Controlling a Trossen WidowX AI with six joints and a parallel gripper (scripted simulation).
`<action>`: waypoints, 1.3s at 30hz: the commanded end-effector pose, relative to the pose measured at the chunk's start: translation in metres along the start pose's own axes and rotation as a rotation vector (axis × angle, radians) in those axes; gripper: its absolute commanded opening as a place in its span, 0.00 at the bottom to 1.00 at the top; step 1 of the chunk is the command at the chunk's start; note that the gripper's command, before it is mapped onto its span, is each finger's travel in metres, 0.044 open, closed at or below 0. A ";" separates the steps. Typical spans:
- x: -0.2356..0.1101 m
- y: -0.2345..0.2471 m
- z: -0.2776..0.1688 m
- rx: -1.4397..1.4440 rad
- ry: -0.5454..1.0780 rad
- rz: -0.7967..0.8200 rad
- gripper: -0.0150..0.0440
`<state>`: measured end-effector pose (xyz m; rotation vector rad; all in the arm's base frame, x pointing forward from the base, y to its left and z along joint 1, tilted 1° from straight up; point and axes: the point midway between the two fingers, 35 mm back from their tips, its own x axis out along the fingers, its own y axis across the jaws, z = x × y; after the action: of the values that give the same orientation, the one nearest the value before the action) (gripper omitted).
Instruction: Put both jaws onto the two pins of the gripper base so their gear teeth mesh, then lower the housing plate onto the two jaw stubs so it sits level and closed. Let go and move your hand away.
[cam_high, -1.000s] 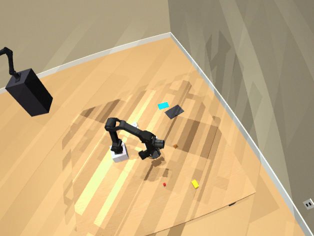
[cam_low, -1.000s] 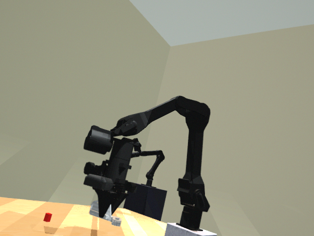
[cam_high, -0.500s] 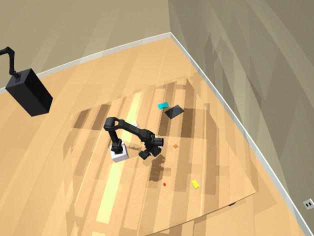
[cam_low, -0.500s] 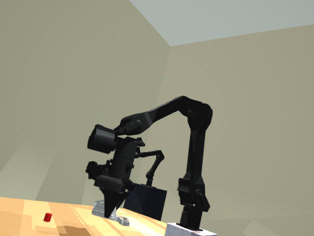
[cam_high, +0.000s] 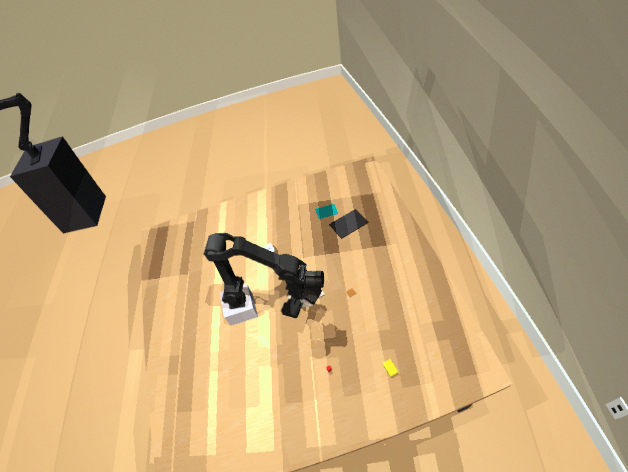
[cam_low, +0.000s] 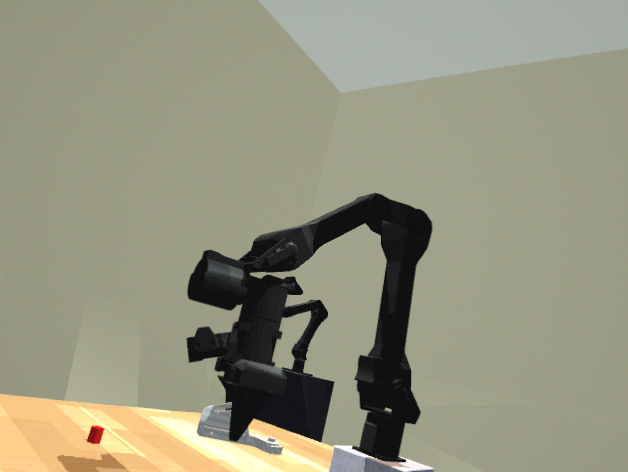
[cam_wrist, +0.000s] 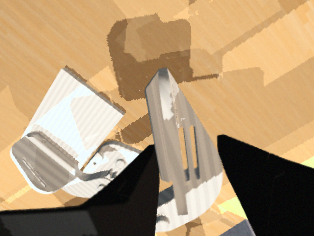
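Note:
My gripper (cam_wrist: 186, 146) (cam_low: 236, 436) is shut on a slotted grey jaw (cam_wrist: 167, 125). The jaw's narrow end points to the top of the wrist view. A white ribbed part (cam_wrist: 75, 117), apparently the gripper base, shows left of the jaw, with a rounded grey end. A white piece with small round features (cam_wrist: 102, 161) lies beside it, partly hidden by a finger; whether it belongs to the base is unclear. Grey-white parts (cam_low: 215, 422) show around the fingertips in the exterior view. A small white piece (cam_high: 269, 247) lies behind the arm; I cannot tell which part it is.
A red block (cam_high: 328, 368) (cam_low: 95, 434) and a yellow block (cam_high: 390, 367) lie toward the front. An orange piece (cam_high: 351, 292) lies right of the gripper. A teal rectangle (cam_high: 326, 211) and a dark rectangle (cam_high: 348, 223) lie at the back. The arm stands on a white block (cam_high: 240, 314).

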<state>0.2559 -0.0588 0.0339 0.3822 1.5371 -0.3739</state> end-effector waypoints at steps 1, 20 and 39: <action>-0.001 0.003 -0.003 -0.112 -0.007 0.003 0.48; 0.000 0.016 -0.024 -0.664 -0.006 0.003 0.48; 0.000 0.019 -0.030 -0.823 -0.006 0.003 0.48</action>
<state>0.2377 -0.0286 0.0339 -0.2583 1.5502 0.2643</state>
